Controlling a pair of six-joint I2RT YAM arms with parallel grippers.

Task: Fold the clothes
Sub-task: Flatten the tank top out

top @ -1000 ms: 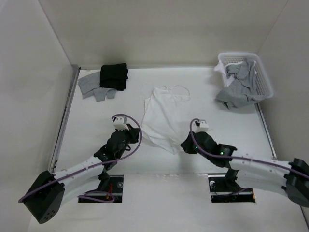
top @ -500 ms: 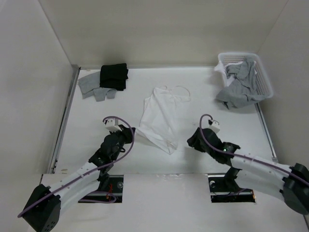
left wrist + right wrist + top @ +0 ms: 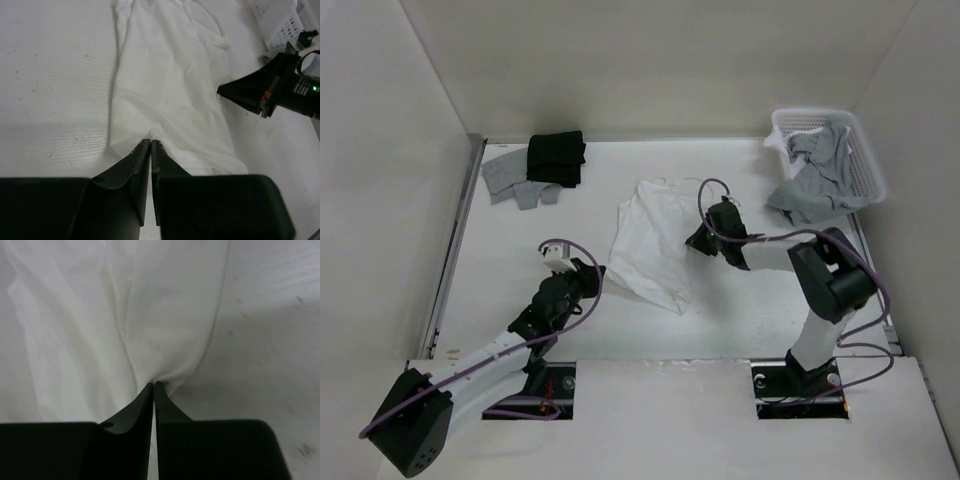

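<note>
Fabric is pinched in my left pincer only. My left pincer [image 3: 150, 142] is closed on the white top [image 3: 650, 245] at its left edge, low down by the hem [image 3: 665, 298]. My right pincer [image 3: 153, 385] is shut and empty at the opposite side edge, farther up toward the straps [image 3: 215, 25]. Between the two pincers the top lies over the middle of the tabletop [image 3: 500, 250]. Its long axis runs from the straps, toward the far edge, to the hem, toward the near edge. Each arm has its own side, so I judge the coming fold must work across that axis with both together.
</note>
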